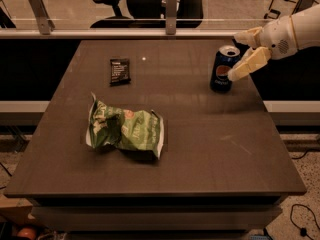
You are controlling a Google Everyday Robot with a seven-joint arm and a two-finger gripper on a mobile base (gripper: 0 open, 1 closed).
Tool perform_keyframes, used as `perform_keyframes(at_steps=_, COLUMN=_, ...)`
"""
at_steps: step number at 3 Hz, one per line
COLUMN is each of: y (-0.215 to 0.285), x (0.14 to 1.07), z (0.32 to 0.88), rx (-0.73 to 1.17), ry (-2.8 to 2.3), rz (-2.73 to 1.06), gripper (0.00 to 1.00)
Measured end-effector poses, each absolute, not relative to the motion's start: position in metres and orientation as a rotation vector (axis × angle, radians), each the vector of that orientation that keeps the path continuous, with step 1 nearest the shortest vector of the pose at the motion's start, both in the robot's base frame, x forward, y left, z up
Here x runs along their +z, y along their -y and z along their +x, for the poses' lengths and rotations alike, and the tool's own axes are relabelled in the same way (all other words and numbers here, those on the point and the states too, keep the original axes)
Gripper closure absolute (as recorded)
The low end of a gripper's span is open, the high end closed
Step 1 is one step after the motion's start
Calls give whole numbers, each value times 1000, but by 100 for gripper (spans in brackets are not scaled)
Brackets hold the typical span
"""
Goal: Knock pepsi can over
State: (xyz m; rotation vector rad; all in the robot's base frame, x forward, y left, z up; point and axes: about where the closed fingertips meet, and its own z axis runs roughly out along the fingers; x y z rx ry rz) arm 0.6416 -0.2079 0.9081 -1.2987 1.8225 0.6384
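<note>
Dark table (pixel 200 134) — hand (pixel 235 57) spread wide, empty, lower finger (pixel 248 66) against upright pepsi can (pixel 220 75)

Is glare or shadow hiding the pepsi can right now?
Camera view: dim, warm light; one small glare spot on the table, far from the pepsi can; the can's logo is unshadowed; the pale gripper, open, stands out at its right side.

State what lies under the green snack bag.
The bag rests on the table; whatever lies beneath it is covered. The pincer is open beside the pepsi can.
</note>
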Motion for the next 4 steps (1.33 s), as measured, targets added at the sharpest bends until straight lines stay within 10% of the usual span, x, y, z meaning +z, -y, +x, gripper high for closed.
perform_keyframes(at_steps=4, y=202, x=894, z=644, rx=1032, ry=-1450, rz=-1129, gripper=0)
